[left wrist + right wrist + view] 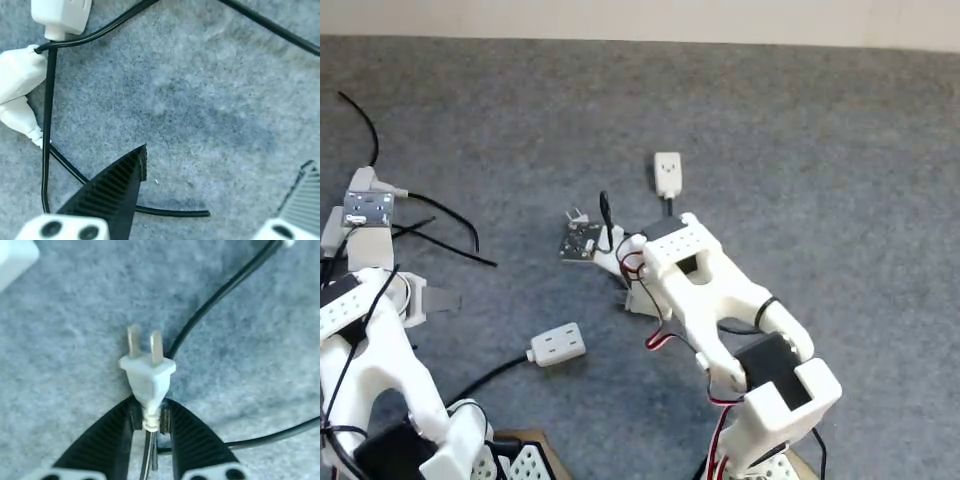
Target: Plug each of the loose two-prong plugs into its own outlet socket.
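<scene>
While pinched at its neck between the fingers of the right gripper point(148, 412), white two-prong plug point(147, 372) over grey carpet point(60, 340), prongs pointing away from gripper, black cord point(220, 295) just beside, outlet socket point(667, 172) near, second socket point(558, 343) well apart, left gripper point(225, 157) spread wide, holding nothing

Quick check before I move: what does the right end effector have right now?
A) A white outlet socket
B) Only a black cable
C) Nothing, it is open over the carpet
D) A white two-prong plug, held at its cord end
D: in the right wrist view, the right end effector is shut on the cord end of the white two-prong plug, with both prongs pointing away from it.
</scene>
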You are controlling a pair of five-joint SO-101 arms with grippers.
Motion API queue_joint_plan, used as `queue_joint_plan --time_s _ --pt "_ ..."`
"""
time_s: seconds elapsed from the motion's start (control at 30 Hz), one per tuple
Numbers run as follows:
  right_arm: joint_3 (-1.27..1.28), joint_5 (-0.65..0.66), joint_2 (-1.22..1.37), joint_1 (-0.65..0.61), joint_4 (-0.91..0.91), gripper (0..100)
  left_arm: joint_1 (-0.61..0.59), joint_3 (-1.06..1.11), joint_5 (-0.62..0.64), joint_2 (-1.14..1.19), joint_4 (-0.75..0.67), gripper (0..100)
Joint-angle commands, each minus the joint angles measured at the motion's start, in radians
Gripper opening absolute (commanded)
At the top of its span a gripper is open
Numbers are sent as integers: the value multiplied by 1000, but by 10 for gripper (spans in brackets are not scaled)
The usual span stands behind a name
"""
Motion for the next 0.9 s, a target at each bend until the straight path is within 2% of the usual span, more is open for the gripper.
queue_joint_plan --time_s 0.0,0.2,0.4,0.73,0.87 --pt "-31 -8 -5 -5 7 5 -8 -5 -2 -5 -14 436" --pt "-61 -12 -56 -12 130 5 -8 -10 -2 -5 -14 436" --pt "-54 -193 -312 -58 170 5 18 -10 2 -5 -12 436" --pt "314 -278 -374 -94 -114 5 19 -10 2 -7 41 436" --pt "371 -293 -374 -136 -140 9 21 -7 2 -7 41 436"
